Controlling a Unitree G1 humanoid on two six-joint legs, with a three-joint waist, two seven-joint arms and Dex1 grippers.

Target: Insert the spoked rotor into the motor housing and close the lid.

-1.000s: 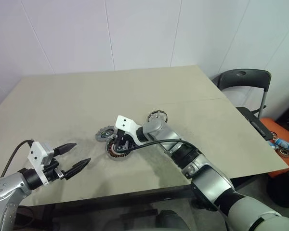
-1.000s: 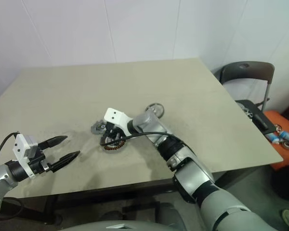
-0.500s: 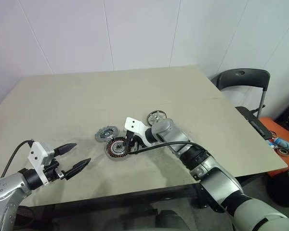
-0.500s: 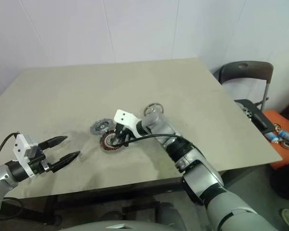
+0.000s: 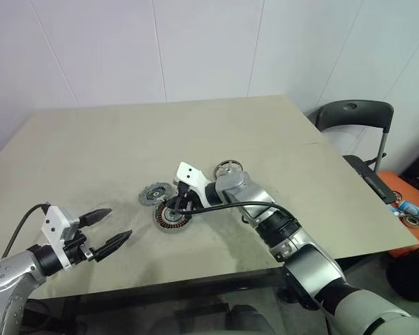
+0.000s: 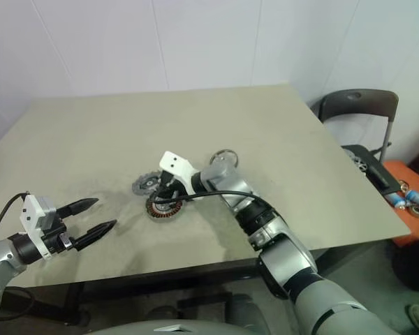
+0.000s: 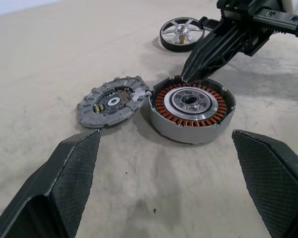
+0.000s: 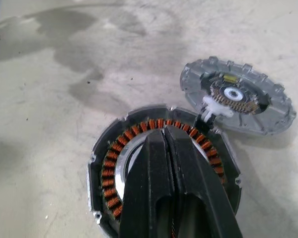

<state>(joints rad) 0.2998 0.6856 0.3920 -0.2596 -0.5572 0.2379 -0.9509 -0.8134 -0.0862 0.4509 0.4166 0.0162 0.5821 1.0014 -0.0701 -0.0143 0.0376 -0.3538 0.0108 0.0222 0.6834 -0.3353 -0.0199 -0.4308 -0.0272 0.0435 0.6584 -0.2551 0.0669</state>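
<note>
The right pincer [image 7: 188, 75], clenched and empty, is angling down at the motor housing's [image 7: 191, 113] rim; the left pincer [image 5: 105, 227], spread wide, is hovering well apart from it.

Between the earliest picture and now, the right tool [image 5: 172, 206] has shifted slightly rightward in the head views, off the left part of the motor housing [image 5: 171, 216] towards its upper right rim, exposing more of the copper windings. Half a second ago it sat further right and lower; it has since moved back up-left, near the lid [image 5: 154, 192].
</note>
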